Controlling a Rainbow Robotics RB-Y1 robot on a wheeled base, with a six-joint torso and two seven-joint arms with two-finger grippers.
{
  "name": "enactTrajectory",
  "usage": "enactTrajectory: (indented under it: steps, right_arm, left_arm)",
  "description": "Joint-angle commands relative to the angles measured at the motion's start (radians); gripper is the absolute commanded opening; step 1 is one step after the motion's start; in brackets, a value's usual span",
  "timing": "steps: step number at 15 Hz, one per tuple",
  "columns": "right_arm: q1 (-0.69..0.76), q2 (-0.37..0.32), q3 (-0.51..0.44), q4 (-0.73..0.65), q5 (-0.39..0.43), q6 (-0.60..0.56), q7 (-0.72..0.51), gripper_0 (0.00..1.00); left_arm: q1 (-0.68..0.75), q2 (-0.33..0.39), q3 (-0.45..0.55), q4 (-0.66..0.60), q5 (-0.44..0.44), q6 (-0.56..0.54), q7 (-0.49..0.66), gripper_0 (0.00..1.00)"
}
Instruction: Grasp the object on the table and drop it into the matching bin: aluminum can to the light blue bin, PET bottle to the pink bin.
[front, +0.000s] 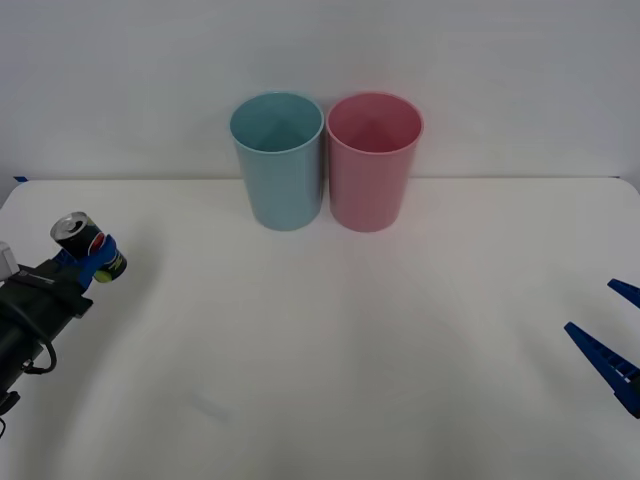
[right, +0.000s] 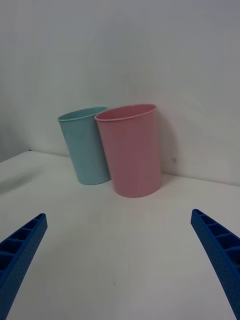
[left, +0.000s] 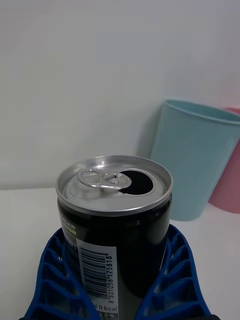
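Note:
The aluminum can (front: 77, 232), small and black with a silver top, is at the far left of the white table (front: 330, 360). My left gripper (front: 97, 257) is shut on it. In the left wrist view both blue fingers (left: 172, 270) hug the body of the can (left: 115, 192), whose tab is pulled open. The can hangs well above the table. The light blue bin (front: 280, 165) and the pink bin (front: 372, 165) stand side by side at the back centre. My right gripper (front: 590, 307) waits open at the right edge.
A white wall rises right behind the bins. From the right wrist the light blue bin (right: 85, 147) and the pink bin (right: 131, 150) stand close together, with bare table between them and the open right gripper (right: 117, 215).

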Motion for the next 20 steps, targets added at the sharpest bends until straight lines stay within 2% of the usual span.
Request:
enactTrajectory:
  steps: [1,9,14,17,20]
  right_arm:
    - [0.0,0.0,0.0,0.0,0.0,0.0,0.0,1.0]
    - [0.0,0.0,0.0,0.0,0.0,0.0,0.0,1.0]
    - [0.0,0.0,0.0,0.0,0.0,0.0,0.0,1.0]
    - [0.0,0.0,0.0,0.0,0.0,0.0,0.0,1.0]
    - [0.0,0.0,0.0,0.0,0.0,0.0,0.0,1.0]
  left_arm:
    - [-0.017,0.013,0.001,-0.055,-0.005,0.0,0.089,0.0]
    - [-0.238,0.047,0.01,-0.08,-0.161,-0.032,0.342,0.0]
    - [-0.393,0.047,0.009,-0.067,-0.313,-0.08,0.523,0.0]
    - [-0.531,0.047,0.009,0.077,-0.362,-0.16,0.52,0.0]
    - [-0.649,0.047,-0.022,0.201,-0.376,-0.177,0.513,0.0]
